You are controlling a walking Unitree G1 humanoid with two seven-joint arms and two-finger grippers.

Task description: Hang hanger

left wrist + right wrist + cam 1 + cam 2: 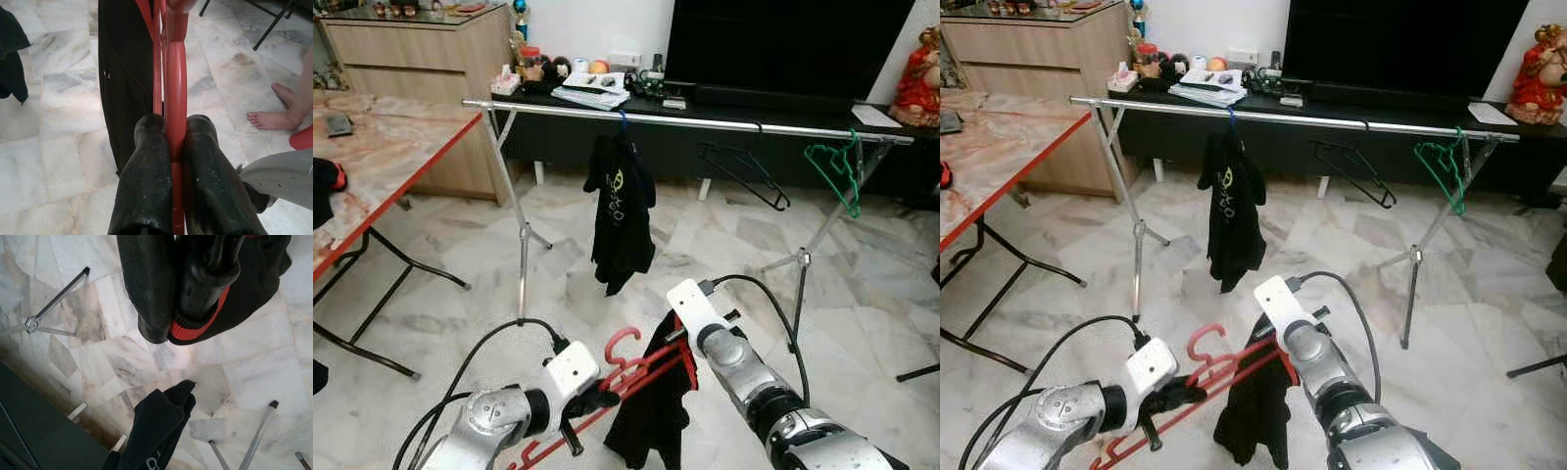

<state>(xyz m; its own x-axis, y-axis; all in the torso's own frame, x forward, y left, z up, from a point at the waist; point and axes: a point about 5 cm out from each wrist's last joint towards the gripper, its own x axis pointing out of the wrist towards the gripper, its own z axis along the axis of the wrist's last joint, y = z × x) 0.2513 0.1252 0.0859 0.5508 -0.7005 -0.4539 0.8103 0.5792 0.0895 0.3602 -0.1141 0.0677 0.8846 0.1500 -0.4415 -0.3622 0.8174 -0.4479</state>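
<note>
A red plastic hanger (628, 367) is held low in front of me, with a black garment (656, 406) with red trim draped over it. My left gripper (597, 399) is shut on the hanger's bar; the left wrist view shows both fingers (146, 186) pressed against the red bar (176, 98). My right gripper (677, 338) is shut on the garment's collar edge (205, 328) at the hanger's other side. Ahead stands a silver clothes rail (705, 122) on tripod legs. On it hang a black shirt (621, 211), an empty black hanger (744, 171) and a green hanger (834, 168).
A marble-pattern table with a red edge (401, 171) stands to my left. Behind the rail are a dark TV bench with clutter (607, 88) and a large screen (783, 44). A person's bare foot (274, 117) rests on the marble floor off to my right.
</note>
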